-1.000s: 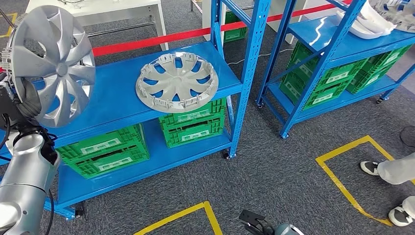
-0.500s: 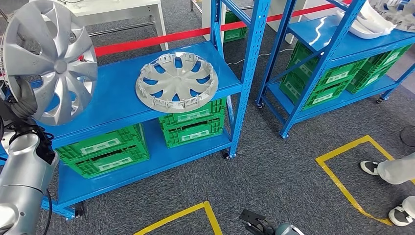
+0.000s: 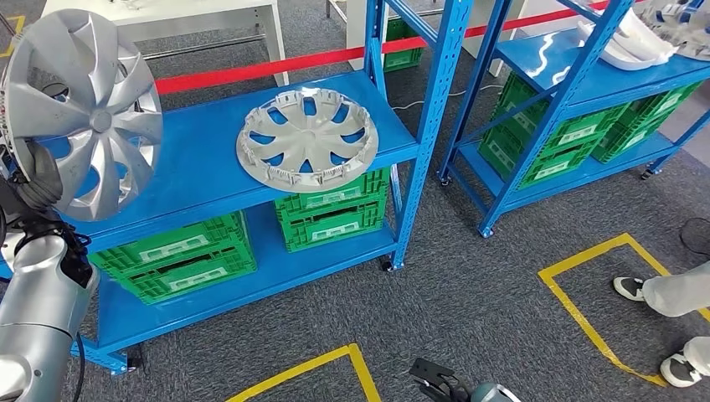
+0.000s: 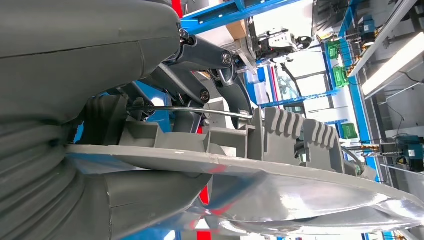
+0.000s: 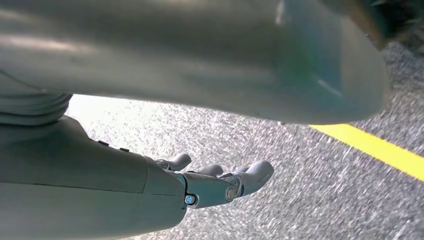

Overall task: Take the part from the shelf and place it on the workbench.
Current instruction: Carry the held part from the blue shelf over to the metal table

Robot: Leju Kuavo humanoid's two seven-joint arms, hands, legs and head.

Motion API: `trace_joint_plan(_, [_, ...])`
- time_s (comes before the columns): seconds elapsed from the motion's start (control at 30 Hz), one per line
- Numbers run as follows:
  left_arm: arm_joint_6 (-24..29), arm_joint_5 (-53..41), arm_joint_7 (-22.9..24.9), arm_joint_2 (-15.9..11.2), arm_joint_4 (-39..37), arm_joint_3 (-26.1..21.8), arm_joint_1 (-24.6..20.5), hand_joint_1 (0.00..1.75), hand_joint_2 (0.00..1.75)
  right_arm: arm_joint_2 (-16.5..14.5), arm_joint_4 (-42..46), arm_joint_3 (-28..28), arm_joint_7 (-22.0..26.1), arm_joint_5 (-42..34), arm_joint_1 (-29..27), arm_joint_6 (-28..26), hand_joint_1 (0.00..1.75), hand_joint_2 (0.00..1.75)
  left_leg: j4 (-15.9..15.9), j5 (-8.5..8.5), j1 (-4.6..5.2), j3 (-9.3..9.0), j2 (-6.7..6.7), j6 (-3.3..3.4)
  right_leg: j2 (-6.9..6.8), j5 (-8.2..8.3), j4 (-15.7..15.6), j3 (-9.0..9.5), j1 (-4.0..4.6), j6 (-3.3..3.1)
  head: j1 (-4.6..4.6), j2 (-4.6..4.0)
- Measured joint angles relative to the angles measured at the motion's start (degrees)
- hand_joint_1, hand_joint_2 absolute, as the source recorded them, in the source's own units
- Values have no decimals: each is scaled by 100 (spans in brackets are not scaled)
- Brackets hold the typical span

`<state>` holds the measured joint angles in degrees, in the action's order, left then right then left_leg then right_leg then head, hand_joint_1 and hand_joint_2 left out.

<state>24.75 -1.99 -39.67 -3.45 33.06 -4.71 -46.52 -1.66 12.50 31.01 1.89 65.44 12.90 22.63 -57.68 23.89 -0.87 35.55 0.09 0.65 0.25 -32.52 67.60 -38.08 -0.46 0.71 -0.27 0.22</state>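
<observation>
Head view. Silver hubcap (image 3: 84,113), spoked, upright, face toward camera; raised above the near-left end of the blue shelf (image 3: 197,163), clear of its top deck.
Left hand (image 3: 38,180): clamped on lower rim of hubcap, dark fingers wrapped behind the edge; silver forearm rising from bottom left.
Left wrist view. Same hubcap (image 4: 280,185) seen edge-on; thumb on one face, fingers (image 4: 210,70) hooked over the clip-lined back. Grip judged firm.
Second hubcap (image 3: 307,139): pale grey, lying back-up, flat on the shelf's top deck, well apart from the held one. Untouched.
Green crates (image 3: 331,209): lower deck of shelf, side by side.
Second blue rack (image 3: 586,84): right, with white parts on top and more green crates below.
White table (image 3: 167,17): beyond the shelf, top left, behind red barrier tape (image 3: 251,71); possibly the workbench, not certain.
Right wrist view. Right hand (image 5: 215,182): hanging low over grey carpet near a yellow floor line, fingers loosely spread, nothing held.
Person's feet and trouser leg (image 3: 661,293): right edge, beside yellow floor marking.

Step in hand: pick done, carry begun. Next move, as judged: turn away from shelf, keep hubcap clear of uprights, find workbench, lower flat, release.
</observation>
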Motion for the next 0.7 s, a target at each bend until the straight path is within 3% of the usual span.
trace_joint_plan(0.07, [1,1,0,0,1,3,28,175,175,0,0,0,-2,1,-11,0,0,0,-16,-3,-8,25,15,-4,-1,-227,639,-276,-37,45,2,0])
trace_joint_plan(0.1, [2,1,0,0,0,3,39,175,175,0,0,0,-2,2,-16,0,0,0,-31,-5,-17,41,20,-12,-2,-173,667,-275,-55,62,2,0])
trace_joint_plan(0.13, [2,1,0,0,0,4,48,175,175,1,0,0,-2,2,-20,1,0,0,-52,-6,-32,58,20,-27,-4,-25,472,-164,-73,77,2,0])
trace_joint_plan(0.2, [2,1,-1,0,8,5,51,175,175,1,0,0,-2,2,-14,0,0,0,-107,-6,-62,102,14,-88,-8,288,-316,263,-101,97,3,0])
trace_joint_plan(0.27, [2,1,-2,-1,23,6,48,175,175,1,0,0,-1,3,-1,-1,0,0,-145,-25,-69,142,0,-183,9,425,-774,487,-83,52,3,0])
trace_joint_plan(0.37, [2,1,-5,-7,33,9,47,175,175,0,0,0,-2,-1,2,-1,0,0,-138,-79,-69,183,-17,-319,30,475,-789,420,-57,-99,0,0])
trace_joint_plan(0.4, [3,1,-5,-10,33,9,49,175,175,0,0,0,-1,-4,2,-1,0,0,-174,-27,-75,218,-15,-348,29,507,-796,395,-59,-153,-3,0])
trace_joint_plan(0.47, [9,4,-5,-13,29,10,50,175,175,0,0,0,0,-13,0,-1,0,0,-558,313,-85,374,-10,-375,20,583,-820,334,-66,-258,-10,0])
trace_joint_plan(0.53, [16,13,-5,-13,25,10,52,175,175,0,0,0,1,-23,-7,-2,0,0,-1293,778,-75,604,-9,-388,18,650,-818,247,-41,-309,-17,0])
trace_joint_plan(0.57, [20,18,-5,-13,22,10,57,175,175,0,0,0,2,-32,-14,-3,0,0,-1589,914,-69,668,-10,-390,19,687,-815,200,-25,-319,-18,0])
trace_joint_plan(0.6, [25,22,-5,-12,20,10,65,175,175,0,0,0,4,-40,-23,-3,0,0,-1714,951,-63,646,-9,-381,20,721,-811,153,-10,-324,-17,0])
trace_joint_plan(0.63, [31,26,-5,-11,19,11,73,175,175,0,0,0,7,-48,-33,-3,0,0,-1616,889,-55,513,-9,-362,23,755,-805,108,3,-322,-17,0])
trace_joint_plan(0.7, [50,31,-4,-12,26,15,79,175,175,0,0,0,13,-54,-48,-2,0,0,-899,680,-30,10,-9,-301,28,814,-791,36,17,-300,-17,0])
